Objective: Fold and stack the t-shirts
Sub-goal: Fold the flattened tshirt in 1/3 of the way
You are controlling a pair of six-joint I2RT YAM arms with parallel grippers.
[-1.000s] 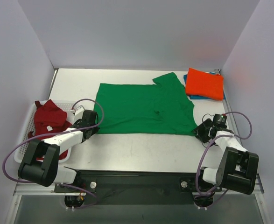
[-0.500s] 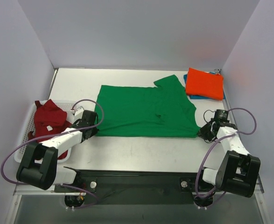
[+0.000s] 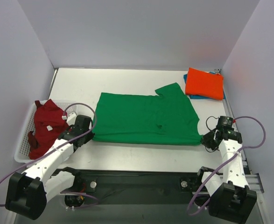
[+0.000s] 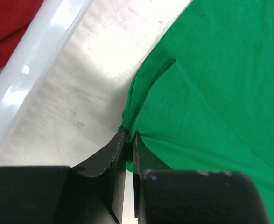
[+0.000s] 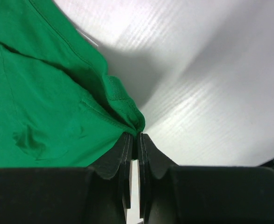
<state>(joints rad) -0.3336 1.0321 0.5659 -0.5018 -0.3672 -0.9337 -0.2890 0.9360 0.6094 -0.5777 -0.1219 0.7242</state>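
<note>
The left gripper (image 4: 126, 139) is clenched on one near corner of the shirt (image 3: 144, 119), and the right gripper (image 5: 137, 136) on the other. The cloth lies flat between them. Both bites look shallow, so a hard tug might slip a hem free.

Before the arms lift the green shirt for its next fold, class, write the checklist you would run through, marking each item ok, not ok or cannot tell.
1. The left gripper pinches the near left corner of the green t-shirt: ok.
2. The right gripper pinches its near right corner: ok.
3. A single layer of cloth in each pinch: cannot tell.
4. Cloth lying smooth: not ok, small wrinkles on the right half.
5. The orange shirt, folded on the blue shirt, lies apart from the green one: ok, though near its sleeve.
6. The dark red shirt sits in the basket, out of the way: ok.
</note>
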